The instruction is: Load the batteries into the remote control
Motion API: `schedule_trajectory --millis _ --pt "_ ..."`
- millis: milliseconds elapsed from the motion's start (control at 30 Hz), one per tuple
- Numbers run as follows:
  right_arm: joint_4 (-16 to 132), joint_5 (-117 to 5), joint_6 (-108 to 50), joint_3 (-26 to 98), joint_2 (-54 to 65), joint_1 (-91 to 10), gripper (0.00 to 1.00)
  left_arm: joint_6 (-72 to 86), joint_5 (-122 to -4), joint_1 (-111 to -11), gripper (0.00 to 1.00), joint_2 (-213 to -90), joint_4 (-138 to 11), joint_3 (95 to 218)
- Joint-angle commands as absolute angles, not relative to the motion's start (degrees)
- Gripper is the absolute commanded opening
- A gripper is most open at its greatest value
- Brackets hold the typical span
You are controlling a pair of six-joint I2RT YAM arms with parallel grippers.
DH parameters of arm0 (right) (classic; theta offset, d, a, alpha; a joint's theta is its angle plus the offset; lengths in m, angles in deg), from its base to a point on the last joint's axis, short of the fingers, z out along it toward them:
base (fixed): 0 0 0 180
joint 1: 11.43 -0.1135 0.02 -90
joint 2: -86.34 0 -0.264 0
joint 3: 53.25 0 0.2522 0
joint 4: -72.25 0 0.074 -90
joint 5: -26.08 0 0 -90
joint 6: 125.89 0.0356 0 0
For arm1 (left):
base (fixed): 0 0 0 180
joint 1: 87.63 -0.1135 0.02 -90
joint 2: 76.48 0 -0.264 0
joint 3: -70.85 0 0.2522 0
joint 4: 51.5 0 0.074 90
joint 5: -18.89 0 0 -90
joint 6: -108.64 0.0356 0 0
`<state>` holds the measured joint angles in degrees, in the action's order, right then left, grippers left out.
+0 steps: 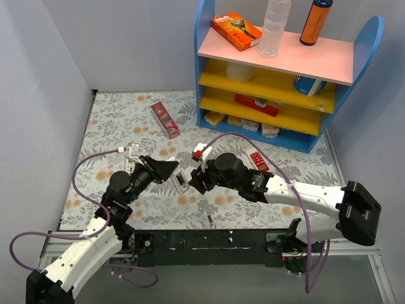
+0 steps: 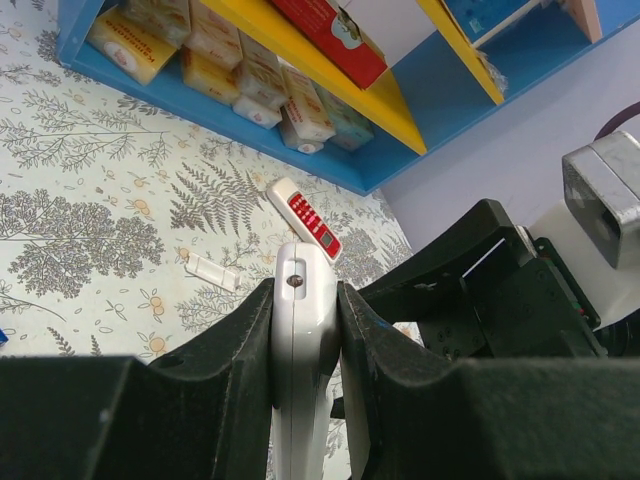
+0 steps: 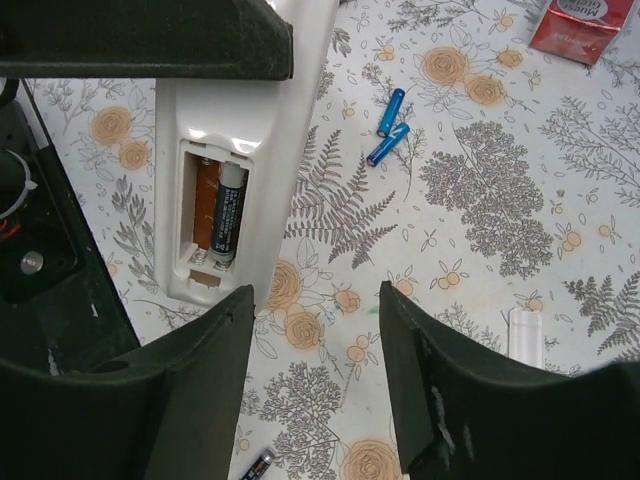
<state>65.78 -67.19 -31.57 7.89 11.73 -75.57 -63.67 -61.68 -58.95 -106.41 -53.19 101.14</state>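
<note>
Floral table [image 1: 114,120]: work surface. Left gripper [image 2: 305,290]: clamped on the sides of the remote control [image 3: 250,110]. Right gripper [image 3: 315,300]: jaws wide, empty, just beside the remote's open compartment. Seated battery [image 3: 228,215]: inside that compartment. Loose battery [image 3: 258,464]: lying on the table nearby.

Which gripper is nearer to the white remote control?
Left. The left gripper grips the remote control by its sides. The right gripper hangs open close beside its battery compartment, holding nothing.

Gillette on orange box [image 1: 236,30], print on battery [image 3: 228,215] too small to read
</note>
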Motion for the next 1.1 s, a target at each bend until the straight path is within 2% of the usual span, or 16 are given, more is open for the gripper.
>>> schedule_trajectory --millis 0,67,200,867,1067 --pt "67.5 -66.9 -22.9 10.8 13.7 -75.6 0.63 -62.6 -61.7 -58.7 0.0 -105.9 -51.9 102.5" --pt "68.8 -66.9 -21.8 10.8 14.1 -75.6 0.66 -62.5 -61.9 -58.7 0.0 -105.9 -52.1 102.5" --pt "70.6 -67.7 -21.7 11.0 13.5 -75.6 0.67 -62.7 -61.2 -58.7 0.0 -106.3 -51.3 102.5" --pt "74.2 -64.4 -20.5 13.9 6.5 -75.7 0.62 -64.1 -60.6 -58.7 0.0 -106.3 -50.2 102.4" --pt "71.7 -67.4 -21.0 14.5 3.7 -75.9 0.58 -64.9 -61.3 -58.8 0.0 -106.5 -50.4 102.5"
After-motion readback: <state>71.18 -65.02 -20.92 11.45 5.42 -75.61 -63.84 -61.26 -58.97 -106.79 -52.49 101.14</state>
